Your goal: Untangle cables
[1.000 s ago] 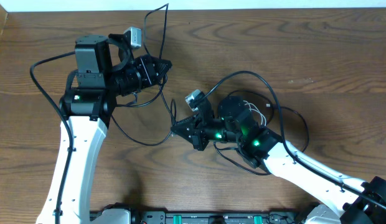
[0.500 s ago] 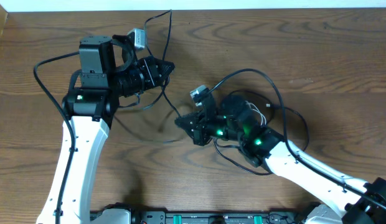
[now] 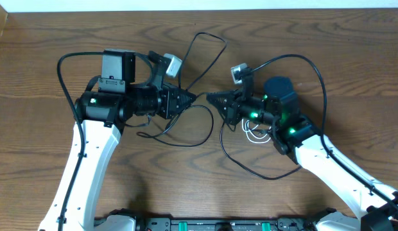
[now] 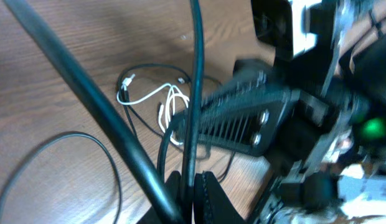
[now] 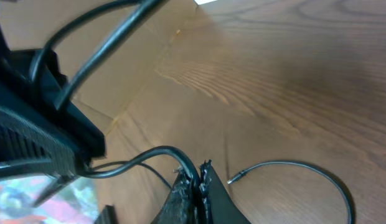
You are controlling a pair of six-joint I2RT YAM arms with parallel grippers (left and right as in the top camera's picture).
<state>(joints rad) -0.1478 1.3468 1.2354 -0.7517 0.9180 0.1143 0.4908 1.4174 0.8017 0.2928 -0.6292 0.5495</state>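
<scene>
My left gripper point(image 3: 193, 97) and right gripper point(image 3: 209, 97) face each other tip to tip over the table's middle. The left is shut on a thin black cable point(image 4: 195, 93) that loops up behind it point(image 3: 223, 45). The right gripper point(image 5: 197, 177) is shut on a black cable point(image 5: 149, 154) that runs toward the left gripper. Black cable point(image 3: 250, 171) also loops on the table below the left gripper point(image 3: 186, 145) and below the right arm. The short white cable point(image 3: 253, 136) lies coiled under the right arm and also shows in the left wrist view point(image 4: 157, 94). A loose plug end point(image 5: 231, 181) lies by the right jaws.
Thick black arm wires point(image 3: 63, 61) point(image 3: 314, 64) arch over the left arm and the right arm. The table's far edge point(image 3: 282, 8) meets a white strip. A black rail point(image 3: 205, 224) runs along the front edge.
The left gripper swung right and down toward the centre; the right gripper moved up and right. Their tips now nearly meet, and the black cable loop shifted right with them.
</scene>
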